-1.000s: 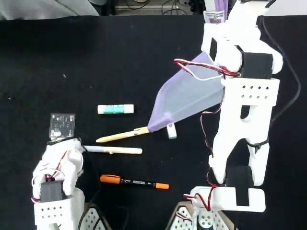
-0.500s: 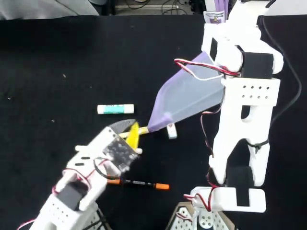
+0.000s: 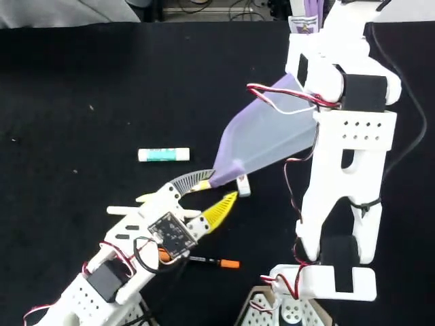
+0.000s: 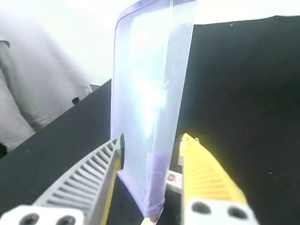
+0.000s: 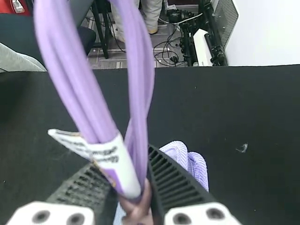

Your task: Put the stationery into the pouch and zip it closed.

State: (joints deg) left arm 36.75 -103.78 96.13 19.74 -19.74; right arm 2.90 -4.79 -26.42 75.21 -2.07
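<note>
Since the clamped right gripper (image 5: 131, 185) dangles that light, floppy pouch (image 3: 265, 139), I'd have the wide-open left gripper (image 3: 221, 187) grab its stiffer near corner seam.

Left end effector (image 3: 221, 187) — seemingly agape

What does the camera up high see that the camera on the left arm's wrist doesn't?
From up high: a white glue stick with a teal label, an orange marker pen with a black middle, and the tall white arm holding up the see-through purple pouch.
From the left wrist: the pouch's fine woven texture close up, and a blurry grey shape past the table's edge.
In both: the pouch, the black table, and the left gripper, its grey and yellow jaws open around the pouch's low corner.
</note>
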